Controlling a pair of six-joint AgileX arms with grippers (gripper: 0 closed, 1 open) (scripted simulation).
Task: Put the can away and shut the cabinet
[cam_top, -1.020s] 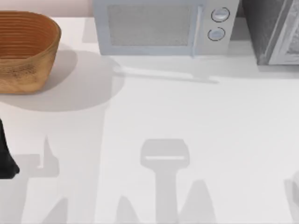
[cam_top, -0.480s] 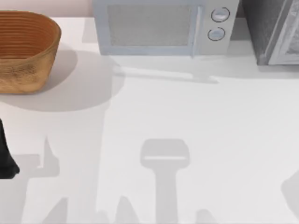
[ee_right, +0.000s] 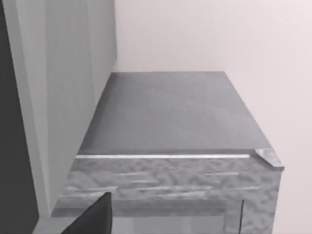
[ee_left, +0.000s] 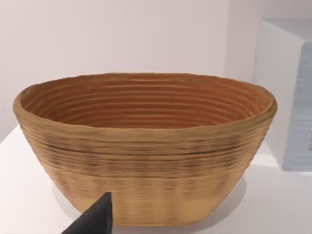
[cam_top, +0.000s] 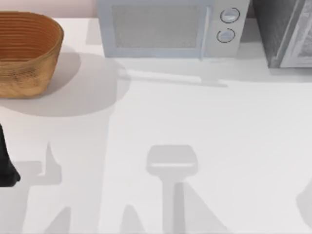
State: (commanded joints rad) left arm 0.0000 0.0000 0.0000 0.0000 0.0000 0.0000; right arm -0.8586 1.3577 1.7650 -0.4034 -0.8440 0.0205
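Observation:
The can is out of view. The cabinet (cam_top: 280,31), dark grey and speckled, stands at the table's back right corner, cut off by the top view's edge, with its pale framed door (cam_top: 301,36) on its right side. The right wrist view looks down on the cabinet's flat top (ee_right: 170,112) and speckled front (ee_right: 165,183) from close by, with a pale panel (ee_right: 63,97) beside it. A dark tip of my right gripper (ee_right: 95,218) shows there, held off the cabinet. My left arm (cam_top: 6,163) is parked at the table's left edge, and my left gripper (ee_left: 95,220) faces the basket.
A woven brown basket (cam_top: 27,51) sits at the back left. A light grey microwave (cam_top: 168,27) with two round knobs stands at the back centre, left of the cabinet. The white table (cam_top: 195,117) lies bare across its middle and front.
Only the shadows along the table's front edge have changed shape and shifted. The left arm, basket, microwave and cabinet stay where they were.

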